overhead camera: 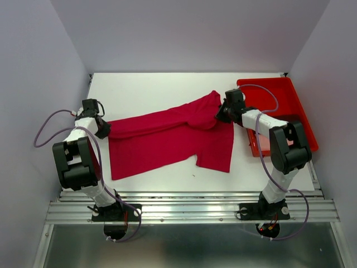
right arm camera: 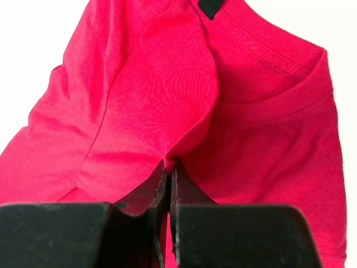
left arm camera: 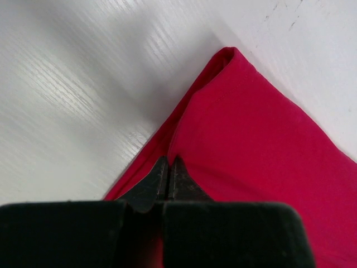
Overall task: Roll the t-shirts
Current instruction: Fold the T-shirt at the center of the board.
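A crimson t-shirt (overhead camera: 167,139) lies spread across the middle of the white table, its body reaching left and a sleeve hanging toward the front. My left gripper (overhead camera: 104,129) sits at the shirt's left edge. In the left wrist view its jaws (left arm camera: 169,161) are shut, with the t-shirt's (left arm camera: 251,139) hem pinched between the tips. My right gripper (overhead camera: 221,115) is at the shirt's far right end, by the neck. Seen from the right wrist, that gripper (right arm camera: 170,166) is shut on a raised fold of the t-shirt (right arm camera: 139,100), just left of the ribbed collar (right arm camera: 279,84).
A rigid red plastic tray (overhead camera: 290,97) stands at the back right, partly behind my right arm. Pale walls close in the table on the left, right and back. A metal rail (overhead camera: 189,209) runs along the near edge.
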Controlling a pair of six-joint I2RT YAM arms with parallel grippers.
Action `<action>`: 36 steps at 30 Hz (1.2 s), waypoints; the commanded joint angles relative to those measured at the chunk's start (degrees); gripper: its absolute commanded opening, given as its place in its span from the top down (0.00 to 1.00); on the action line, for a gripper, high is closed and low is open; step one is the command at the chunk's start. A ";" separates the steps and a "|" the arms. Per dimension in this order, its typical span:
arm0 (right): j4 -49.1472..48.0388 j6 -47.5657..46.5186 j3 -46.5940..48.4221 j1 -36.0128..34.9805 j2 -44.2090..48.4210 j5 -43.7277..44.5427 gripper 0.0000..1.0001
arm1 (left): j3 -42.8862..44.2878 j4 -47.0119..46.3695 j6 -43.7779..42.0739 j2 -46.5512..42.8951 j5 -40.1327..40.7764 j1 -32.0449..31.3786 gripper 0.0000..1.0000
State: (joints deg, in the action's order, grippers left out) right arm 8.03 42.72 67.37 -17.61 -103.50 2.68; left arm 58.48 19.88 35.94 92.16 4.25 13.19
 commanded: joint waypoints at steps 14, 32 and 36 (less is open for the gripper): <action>-2.06 -0.27 -0.31 0.03 0.76 1.19 0.99 | -2.15 -0.10 -0.26 -5.67 -3.90 -0.18 0.36; -0.56 -0.88 0.21 0.03 1.64 1.45 0.99 | 4.27 -8.19 -1.58 -0.24 -9.79 -4.58 0.39; 0.05 -1.15 -0.05 0.03 2.69 1.37 0.99 | 5.77 -6.79 -2.02 4.42 -10.14 -4.67 0.40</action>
State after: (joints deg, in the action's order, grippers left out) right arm 8.32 42.39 67.37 -17.61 -103.50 2.87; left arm 61.06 13.13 35.18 94.52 -4.40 8.58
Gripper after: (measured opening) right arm 0.044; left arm 0.606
